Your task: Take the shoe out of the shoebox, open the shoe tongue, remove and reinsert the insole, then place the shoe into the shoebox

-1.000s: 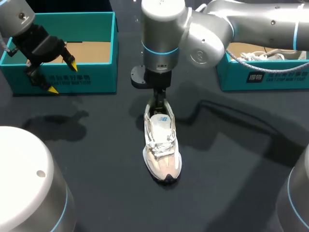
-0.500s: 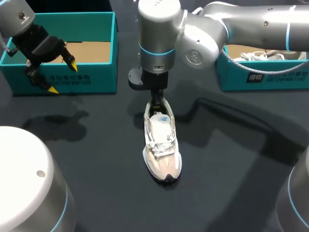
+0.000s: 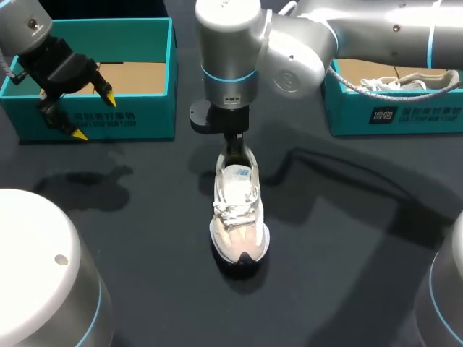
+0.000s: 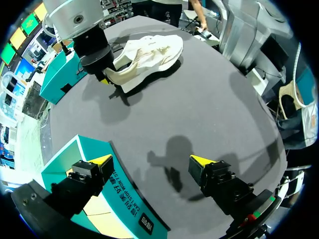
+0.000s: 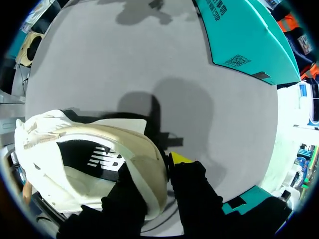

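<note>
A white and beige shoe [image 3: 238, 213] is held just above the middle of the dark table, toe toward the near edge. My right gripper [image 3: 231, 150] comes straight down onto its heel. In the right wrist view the right gripper [image 5: 158, 172] is shut on the shoe's [image 5: 75, 149] heel collar, one finger inside and one yellow-tipped finger [image 5: 180, 159] outside. My left gripper [image 3: 78, 114] hangs open over the front wall of the left teal shoebox [image 3: 137, 116], far from the shoe. Nothing lies between the fingers of the left gripper [image 4: 152, 162], and the shoe [image 4: 147, 52] is far ahead of it.
The left shoebox is open, with a brown cardboard floor [image 3: 134, 76]. A second teal shoebox [image 3: 405, 114] at the back right holds another white shoe with loose laces [image 3: 391, 83]. Two large white arm bases stand at the near corners.
My right gripper has closed on the shoe's heel and moved slightly left, and the shoe has shifted a little left with it. The left arm has not moved.
</note>
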You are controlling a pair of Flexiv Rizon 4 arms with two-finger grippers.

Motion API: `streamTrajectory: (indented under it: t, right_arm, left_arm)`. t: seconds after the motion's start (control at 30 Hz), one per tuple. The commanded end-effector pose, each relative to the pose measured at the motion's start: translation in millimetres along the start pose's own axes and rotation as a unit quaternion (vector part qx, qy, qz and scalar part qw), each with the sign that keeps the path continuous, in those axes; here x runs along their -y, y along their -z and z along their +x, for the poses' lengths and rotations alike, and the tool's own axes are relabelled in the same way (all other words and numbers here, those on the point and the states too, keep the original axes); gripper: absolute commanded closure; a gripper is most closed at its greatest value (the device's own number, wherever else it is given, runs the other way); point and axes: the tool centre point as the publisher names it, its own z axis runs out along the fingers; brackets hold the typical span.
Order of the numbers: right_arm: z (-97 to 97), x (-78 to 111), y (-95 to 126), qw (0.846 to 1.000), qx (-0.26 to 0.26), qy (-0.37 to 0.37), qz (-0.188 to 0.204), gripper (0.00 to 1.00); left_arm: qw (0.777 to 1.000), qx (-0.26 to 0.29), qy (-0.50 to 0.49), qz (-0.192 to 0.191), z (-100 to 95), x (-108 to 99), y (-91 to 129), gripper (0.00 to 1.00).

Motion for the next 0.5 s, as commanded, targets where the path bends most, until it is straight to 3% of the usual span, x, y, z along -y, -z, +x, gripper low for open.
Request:
streamTrajectory:
  t: [0.03, 0.33, 0.5]
  right_arm:
    - [2.9, 16.7, 47.0, 1.0, 0.014, 0.002, 0.003, 1.0]
    - [-14.9, 47.7, 117.4, 0.999, 0.022, 0.014, 0.041, 1.0]
    - [-25.4, 59.8, 131.9, 0.999, 0.009, 0.029, 0.037, 1.0]
  left_arm:
    - [1.0, 0.0, 0.0, -0.001, 0.6, 0.2, 0.2, 0.0]
    - [1.0, 0.0, 0.0, -0.001, 0.6, 0.2, 0.2, 0.0]
    - [1.0, 0.0, 0.0, -0.001, 0.6, 0.2, 0.2, 0.0]
